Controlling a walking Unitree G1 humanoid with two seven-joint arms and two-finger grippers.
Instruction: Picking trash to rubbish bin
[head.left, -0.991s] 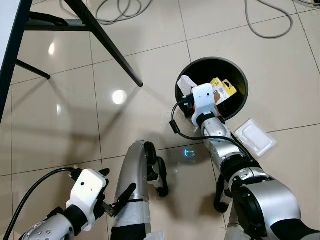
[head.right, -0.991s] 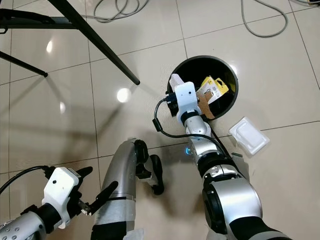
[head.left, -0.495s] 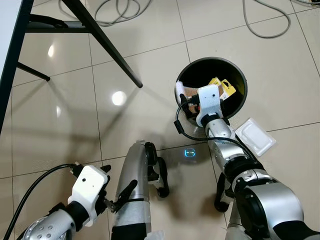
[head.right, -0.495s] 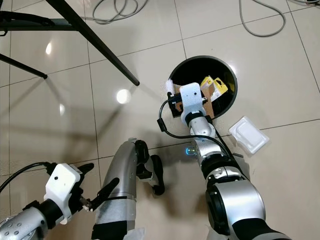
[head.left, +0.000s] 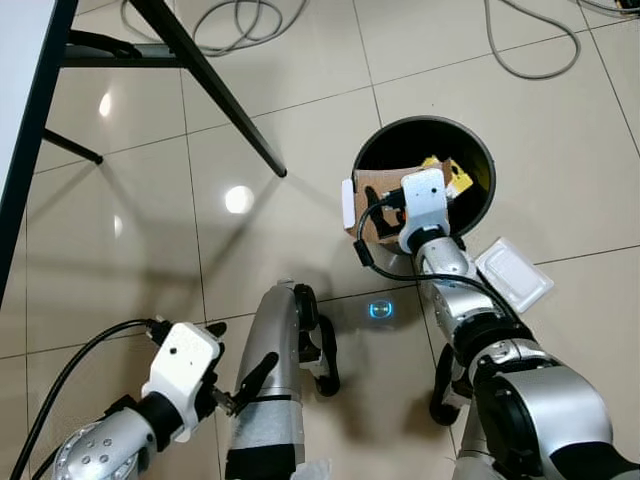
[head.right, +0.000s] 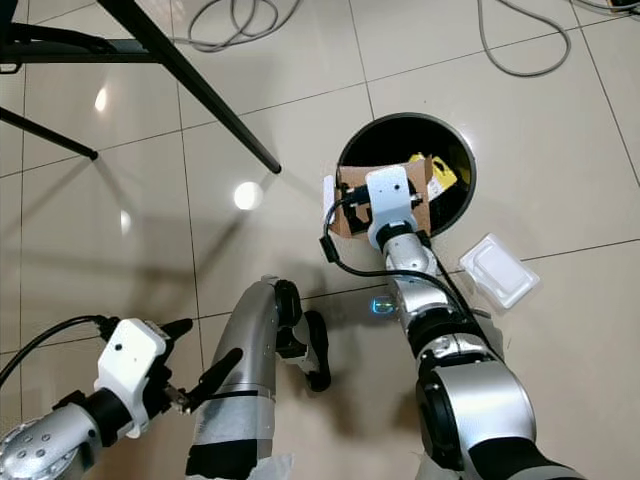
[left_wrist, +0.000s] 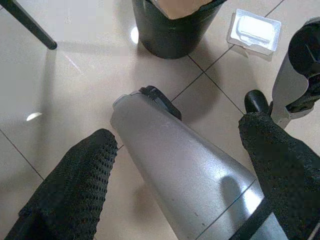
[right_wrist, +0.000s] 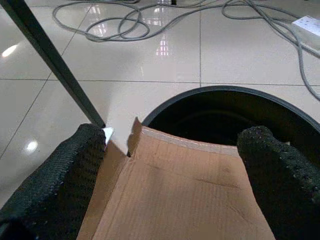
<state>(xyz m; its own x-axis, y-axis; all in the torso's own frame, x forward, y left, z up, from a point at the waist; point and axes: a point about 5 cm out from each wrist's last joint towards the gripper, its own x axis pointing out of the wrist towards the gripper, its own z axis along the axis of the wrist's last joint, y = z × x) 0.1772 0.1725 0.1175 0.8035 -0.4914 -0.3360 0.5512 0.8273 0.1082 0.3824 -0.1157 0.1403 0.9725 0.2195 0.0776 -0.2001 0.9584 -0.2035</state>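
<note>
My right tool (right_wrist: 170, 165) is out in front of me at the near rim of the black rubbish bin (head.left: 478, 205), its two black fingers (right_wrist: 55, 175) spread wide, one at each side of a brown piece of cardboard (head.left: 375, 205). I cannot tell for sure whether the fingers press the cardboard's edges or just flank it. The cardboard lies tilted across the bin's near-left rim, part of it over the dark opening and part sticking out past the rim, with a small white piece (head.left: 347, 202) at its outer edge. Deeper in the bin sits a yellow package (head.left: 457, 178). On the tiled floor (head.left: 280, 160) just beside the bin, on my right, lies a clear plastic tray (head.left: 513, 273), not touching the bin as far as I can see. My left tool (left_wrist: 185, 170) is low at my left side, its fingers (left_wrist: 75, 185) spread apart with nothing between them, looking over my silver leg (head.left: 268, 380). A black desk leg (head.left: 215, 85) slants across the floor ahead on my left, and grey cables (head.left: 530, 45) loop on the tiles beyond the bin.
</note>
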